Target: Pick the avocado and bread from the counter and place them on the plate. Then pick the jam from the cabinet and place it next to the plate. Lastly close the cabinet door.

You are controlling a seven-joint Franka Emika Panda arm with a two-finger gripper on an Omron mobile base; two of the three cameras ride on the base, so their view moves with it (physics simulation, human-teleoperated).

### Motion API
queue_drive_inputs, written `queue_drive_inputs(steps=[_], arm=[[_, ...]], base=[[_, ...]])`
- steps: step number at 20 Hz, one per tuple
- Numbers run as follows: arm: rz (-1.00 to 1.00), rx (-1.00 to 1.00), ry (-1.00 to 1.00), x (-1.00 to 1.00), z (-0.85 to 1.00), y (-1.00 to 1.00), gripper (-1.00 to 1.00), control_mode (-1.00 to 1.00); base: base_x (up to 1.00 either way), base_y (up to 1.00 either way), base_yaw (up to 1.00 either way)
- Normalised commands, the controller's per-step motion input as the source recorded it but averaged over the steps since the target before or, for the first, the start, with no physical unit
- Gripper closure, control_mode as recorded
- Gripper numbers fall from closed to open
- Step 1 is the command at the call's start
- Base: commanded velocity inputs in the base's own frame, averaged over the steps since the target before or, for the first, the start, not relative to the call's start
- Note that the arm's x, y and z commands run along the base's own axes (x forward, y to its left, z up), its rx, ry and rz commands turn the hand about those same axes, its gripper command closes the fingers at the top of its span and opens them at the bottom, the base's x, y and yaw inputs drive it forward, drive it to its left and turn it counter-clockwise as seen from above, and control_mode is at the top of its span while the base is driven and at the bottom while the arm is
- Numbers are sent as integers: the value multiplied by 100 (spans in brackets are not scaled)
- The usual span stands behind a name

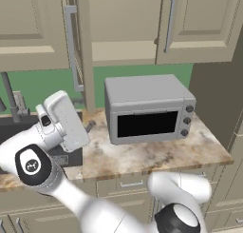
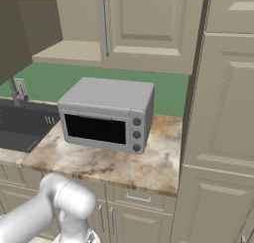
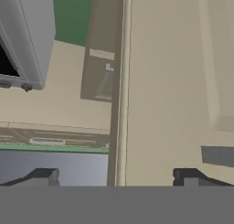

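Note:
The cabinet [image 1: 124,50] stands open above the counter [image 1: 142,156], and its beige shelf [image 2: 69,51] looks bare. The cabinet door [image 1: 84,61] swings out toward me, edge-on, with its long silver handle [image 1: 71,46] on the left face. My gripper [image 1: 89,127] hovers low over the counter just below the door, left of the microwave. In the hand view the gripper [image 3: 116,175] is open, with the fingertips [image 3: 45,176] far apart and nothing between them, and the door's edge [image 3: 121,81] runs straight ahead. The avocado, bread, plate and jam are out of view.
A grey microwave [image 1: 147,108] sits on the counter right of my hand, also seen as the microwave [image 2: 106,115]. A dark sink [image 1: 14,125] with a faucet lies to the left. A tall beige cabinet [image 2: 223,113] bounds the counter's right end. Drawers [image 2: 136,200] run below.

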Motion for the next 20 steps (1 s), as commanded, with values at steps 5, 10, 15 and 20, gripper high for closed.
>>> queue_drive_inputs(steps=[5, 10, 15, 20], arm=[[0, 0, 0, 2, 34, 0, -100, -100], [0, 0, 0, 0, 31, 0, -100, -100], [0, 0, 0, 1, 18, 0, -100, -100], [0, 2, 0, 2, 38, -5, -100, -100]], base=[[0, 0, 0], [0, 0, 0], [0, 0, 0], [0, 0, 0]])
